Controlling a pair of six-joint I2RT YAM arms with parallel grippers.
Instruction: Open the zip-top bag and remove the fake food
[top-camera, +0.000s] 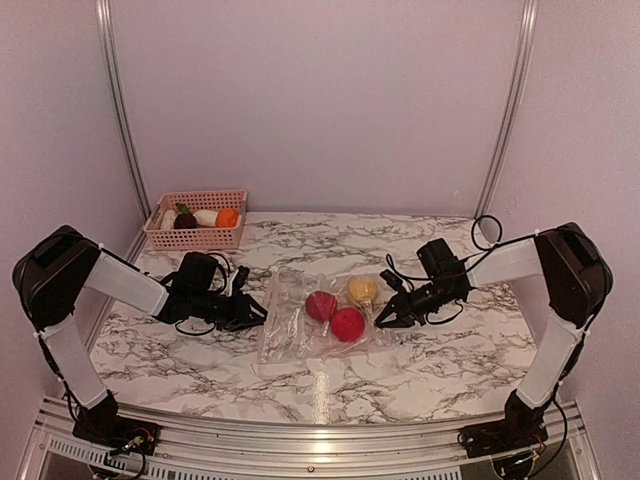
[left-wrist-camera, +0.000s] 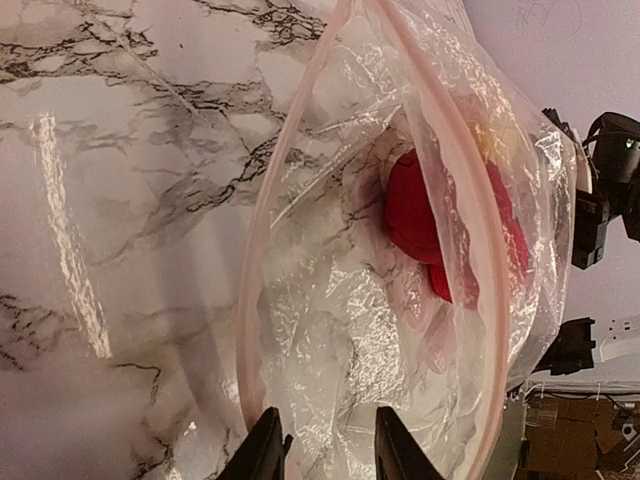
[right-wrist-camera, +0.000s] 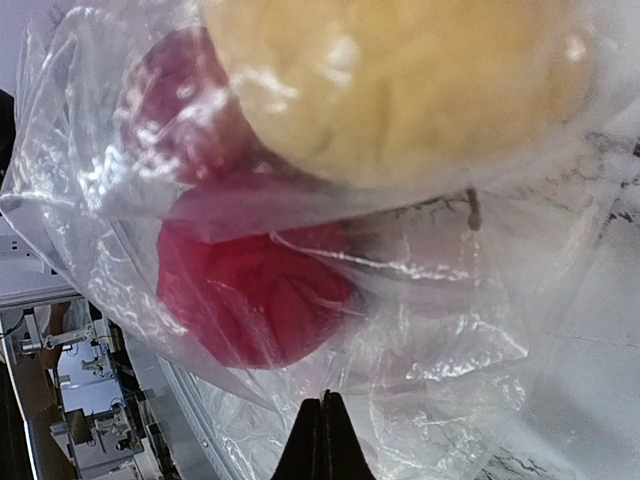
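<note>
One zip-top bag (top-camera: 290, 335) lies flat mid-frame on the bench (top-camera: 450, 370), holding three pieces of fake food (top-camera: 347, 324): two red, one yellow. One pink basket (top-camera: 195, 238) sits upper left. The left claw (left-wrist-camera: 330, 448) stands partly spread astride the bag's film. The right claw (right-wrist-camera: 322, 435) is pressed together at the bag's right edge; whether film is caught, I cannot tell.

The yellow fake food (right-wrist-camera: 400, 80) is being cropped at the right wrist view's top; the contents of the far-left-corner basket (top-camera: 195, 238) are being rendered indistinct.
</note>
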